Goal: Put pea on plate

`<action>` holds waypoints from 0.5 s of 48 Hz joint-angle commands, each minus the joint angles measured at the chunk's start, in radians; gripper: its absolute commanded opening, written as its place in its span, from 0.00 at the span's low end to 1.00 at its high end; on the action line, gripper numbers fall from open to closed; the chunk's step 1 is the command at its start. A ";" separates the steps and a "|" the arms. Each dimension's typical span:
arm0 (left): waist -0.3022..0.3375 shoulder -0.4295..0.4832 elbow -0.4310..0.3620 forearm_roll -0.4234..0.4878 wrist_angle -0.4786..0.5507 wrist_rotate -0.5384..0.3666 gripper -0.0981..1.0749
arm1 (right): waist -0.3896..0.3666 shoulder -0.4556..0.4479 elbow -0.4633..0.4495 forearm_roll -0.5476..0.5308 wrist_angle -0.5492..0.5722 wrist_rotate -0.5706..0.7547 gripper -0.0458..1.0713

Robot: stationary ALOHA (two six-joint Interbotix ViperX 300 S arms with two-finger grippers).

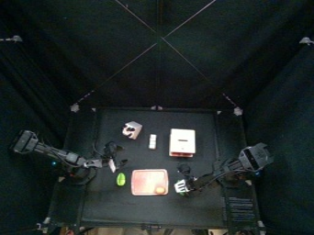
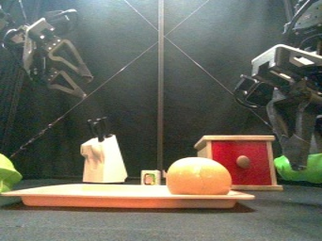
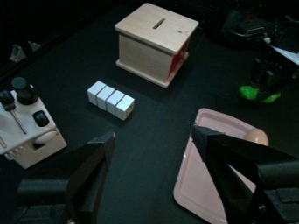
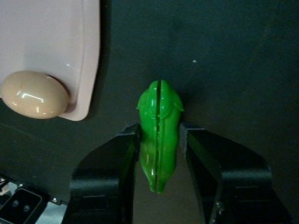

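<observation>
The pea (image 4: 160,131) lies lengthwise between the fingers (image 4: 111,171) of your right gripper (image 4: 160,140). The fingers are closed on it, one along each side. The pea is off the plate (image 4: 47,52), at its 3 o'clock. Your left gripper (image 3: 152,166) is spread wide, holding nothing.

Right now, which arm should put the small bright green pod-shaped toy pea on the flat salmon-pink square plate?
Right. The right gripper holds the pea up beside the plate. The left gripper hangs open, empty, across the plate from it.
</observation>
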 commanded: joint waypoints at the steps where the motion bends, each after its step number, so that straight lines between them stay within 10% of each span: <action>1: 0.000 -0.002 -0.014 0.003 0.000 -0.002 0.94 | -0.009 -0.025 -0.028 -0.008 -0.005 0.008 0.61; 24: 0.000 -0.002 -0.009 -0.015 0.003 -0.002 0.94 | -0.087 0.069 -0.186 -0.095 0.003 0.021 0.61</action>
